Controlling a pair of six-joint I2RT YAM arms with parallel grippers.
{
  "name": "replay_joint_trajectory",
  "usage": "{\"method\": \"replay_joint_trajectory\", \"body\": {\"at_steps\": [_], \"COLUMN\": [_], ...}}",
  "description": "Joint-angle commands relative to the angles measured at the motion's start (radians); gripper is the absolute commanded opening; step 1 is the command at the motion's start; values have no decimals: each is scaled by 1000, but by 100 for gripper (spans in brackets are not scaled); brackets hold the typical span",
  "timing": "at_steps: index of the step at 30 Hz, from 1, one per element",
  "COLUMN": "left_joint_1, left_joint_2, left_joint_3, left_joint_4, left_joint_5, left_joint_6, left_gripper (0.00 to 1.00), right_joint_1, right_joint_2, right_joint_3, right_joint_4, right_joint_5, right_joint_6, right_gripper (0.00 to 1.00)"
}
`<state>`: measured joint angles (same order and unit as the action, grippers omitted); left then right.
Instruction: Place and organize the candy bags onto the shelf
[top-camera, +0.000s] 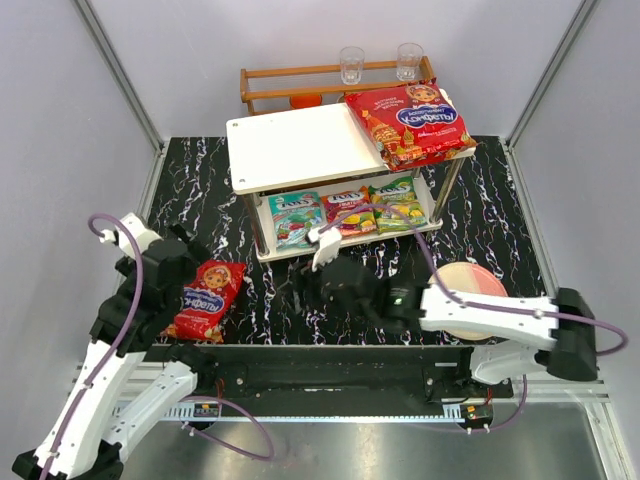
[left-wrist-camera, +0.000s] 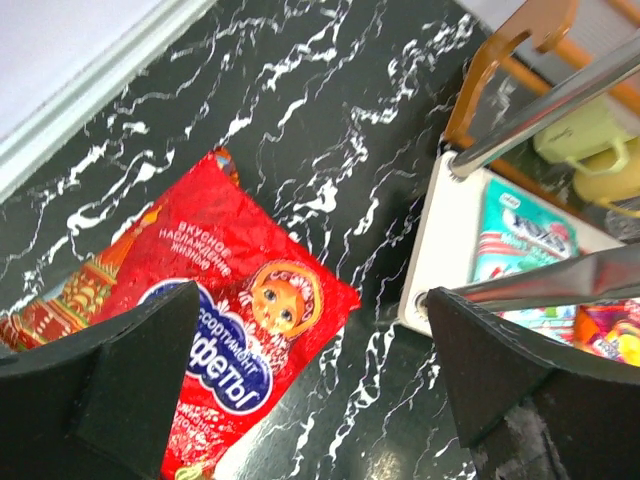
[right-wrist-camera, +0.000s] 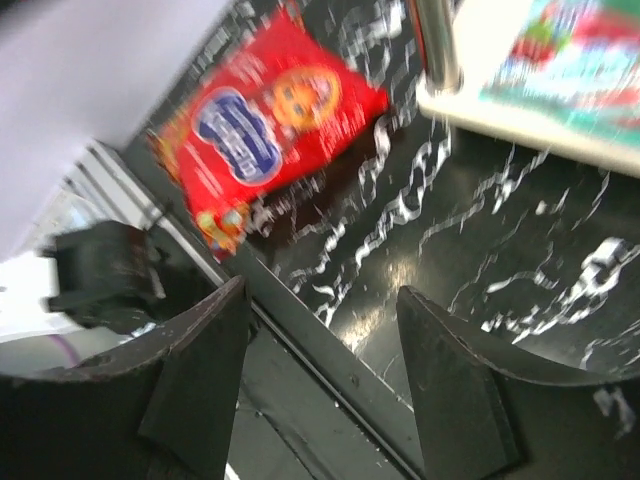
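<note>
The white two-tier shelf (top-camera: 300, 148) stands at the back middle. One large red candy bag (top-camera: 412, 122) lies on the right of its top board. The teal (top-camera: 295, 218), red-orange (top-camera: 347, 211) and green-yellow (top-camera: 396, 204) small bags lie side by side on the lower board. The second large red bag (top-camera: 206, 298) lies flat on the table at the left. My left gripper (top-camera: 175, 300) is open and empty well above this bag (left-wrist-camera: 215, 310), its left finger (left-wrist-camera: 110, 385) over the bag's edge. My right gripper (top-camera: 305, 285) is open and empty, raised in front of the shelf, and it sees the bag (right-wrist-camera: 270, 120).
A round pink-and-cream plate (top-camera: 470, 288) lies at the right front, partly under my right arm. A brown wooden rack (top-camera: 300, 78) with two glasses stands behind the shelf. The shelf's metal post (left-wrist-camera: 560, 105) and lower board corner (left-wrist-camera: 440, 250) are close to my left gripper.
</note>
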<state>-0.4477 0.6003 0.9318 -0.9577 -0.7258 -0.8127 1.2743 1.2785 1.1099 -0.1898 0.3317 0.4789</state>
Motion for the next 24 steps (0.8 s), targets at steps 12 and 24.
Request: {"method": "replay_joint_trajectory", "body": {"at_steps": [12, 24], "left_joint_1": [121, 121], "left_joint_2": [116, 101], "left_joint_3": [335, 389], "left_joint_4": [105, 88], "left_joint_5": [253, 278], "left_joint_6": [311, 354], "left_gripper": [99, 99], "right_joint_1": [45, 23], "right_joint_2": [663, 986], "right_joint_3": [-4, 341], "right_joint_4": [906, 837], "right_joint_5": [-117, -207], "right_joint_6": [539, 707], "right_gripper": [75, 55]}}
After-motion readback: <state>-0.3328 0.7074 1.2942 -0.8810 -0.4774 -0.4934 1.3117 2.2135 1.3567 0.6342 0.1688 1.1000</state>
